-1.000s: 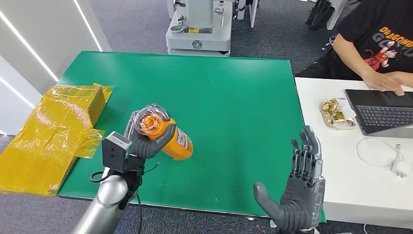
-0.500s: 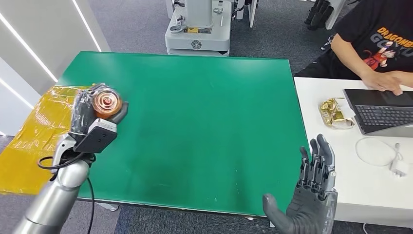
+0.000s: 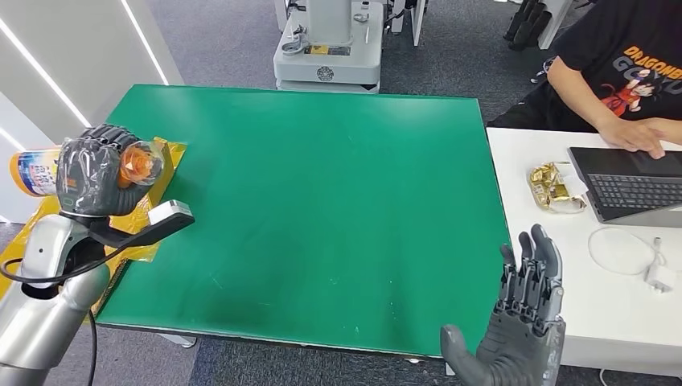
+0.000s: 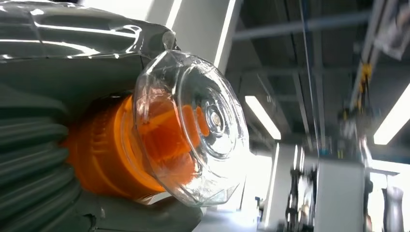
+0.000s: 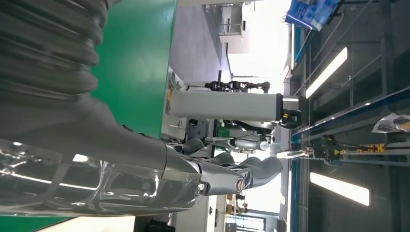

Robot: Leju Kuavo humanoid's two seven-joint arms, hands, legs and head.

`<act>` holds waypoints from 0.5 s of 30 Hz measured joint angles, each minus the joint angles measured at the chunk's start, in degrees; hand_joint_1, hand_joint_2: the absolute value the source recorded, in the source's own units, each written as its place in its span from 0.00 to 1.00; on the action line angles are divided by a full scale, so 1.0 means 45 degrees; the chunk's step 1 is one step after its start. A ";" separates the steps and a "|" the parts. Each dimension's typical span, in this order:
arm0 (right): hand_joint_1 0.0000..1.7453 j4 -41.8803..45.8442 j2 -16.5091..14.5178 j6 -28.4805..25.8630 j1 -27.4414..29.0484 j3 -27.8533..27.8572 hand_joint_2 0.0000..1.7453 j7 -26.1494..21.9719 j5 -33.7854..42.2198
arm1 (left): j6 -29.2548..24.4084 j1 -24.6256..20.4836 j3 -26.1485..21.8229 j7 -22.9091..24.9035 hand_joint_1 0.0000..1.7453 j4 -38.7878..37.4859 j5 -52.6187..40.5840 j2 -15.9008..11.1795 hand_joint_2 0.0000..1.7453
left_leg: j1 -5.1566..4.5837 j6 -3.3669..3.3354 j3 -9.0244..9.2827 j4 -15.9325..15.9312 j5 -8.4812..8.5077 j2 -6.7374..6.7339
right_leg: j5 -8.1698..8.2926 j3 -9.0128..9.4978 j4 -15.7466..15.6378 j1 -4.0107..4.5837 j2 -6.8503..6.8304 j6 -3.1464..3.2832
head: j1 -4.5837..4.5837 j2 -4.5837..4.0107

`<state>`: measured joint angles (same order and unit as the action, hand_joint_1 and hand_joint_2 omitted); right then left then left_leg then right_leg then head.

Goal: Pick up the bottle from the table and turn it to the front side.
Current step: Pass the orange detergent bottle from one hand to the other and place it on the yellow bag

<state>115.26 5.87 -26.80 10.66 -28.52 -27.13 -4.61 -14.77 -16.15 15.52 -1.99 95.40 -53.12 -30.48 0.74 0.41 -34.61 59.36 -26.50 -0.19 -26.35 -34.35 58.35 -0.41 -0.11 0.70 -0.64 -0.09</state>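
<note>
Left hand (image 3: 90, 170) grips the orange plastic bottle with its clear domed cap (image 3: 48, 170) off the green table (image 3: 322, 201), its long axis level, cap toward the table. Right hand (image 3: 515, 338) hangs open, well apart.

my left hand (image 3: 90, 174) wraps the bottle (image 3: 36, 173) so its middle's hidden, label too small to read

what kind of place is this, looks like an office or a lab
Probably a robotics lab in an office space: a green-topped test table on grey carpet, another robot's base parked behind it, and a person working at a laptop on the adjoining white desk.
</note>
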 joint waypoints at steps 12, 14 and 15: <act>0.00 0.0106 0.0036 0.0517 0.0142 0.0000 1.00 -0.0018 0.0119 | 0.3920 -0.0846 0.1686 -0.0459 1.00 -0.1980 -0.0444 -0.0823 1.00 | 0.0002 0.0007 0.0000 -0.0001 0.0002 -0.0015 | 0.0006 -0.0010 0.0004 0.0002 0.0018 0.0007 | 0.0000 0.0000; 0.00 0.0158 0.0036 0.0737 0.0140 0.0000 1.00 0.0107 0.0078 | 0.4548 -0.1149 0.1992 -0.0493 1.00 -0.2587 -0.0591 -0.0913 1.00 | 0.0003 0.0008 0.0000 -0.0001 0.0003 -0.0016 | 0.0005 -0.0013 0.0003 0.0003 0.0018 0.0007 | -0.0001 0.0000; 0.00 0.0172 0.0036 0.0838 0.0135 0.0000 1.00 0.0141 0.0078 | 0.4836 -0.1380 0.2189 -0.0547 1.00 -0.2999 -0.0669 -0.0971 1.00 | 0.0004 0.0009 0.0000 -0.0001 0.0004 -0.0015 | 0.0005 -0.0013 0.0004 0.0004 0.0017 0.0007 | 0.0000 0.0000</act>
<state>116.04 6.03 -23.03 11.26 -28.52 -26.50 -4.26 6.99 -22.36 25.37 -4.46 81.91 -56.13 -34.85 0.75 0.45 -34.61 59.35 -26.48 -0.25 -26.33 -34.41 58.37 -0.40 -0.04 0.74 -0.64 -0.09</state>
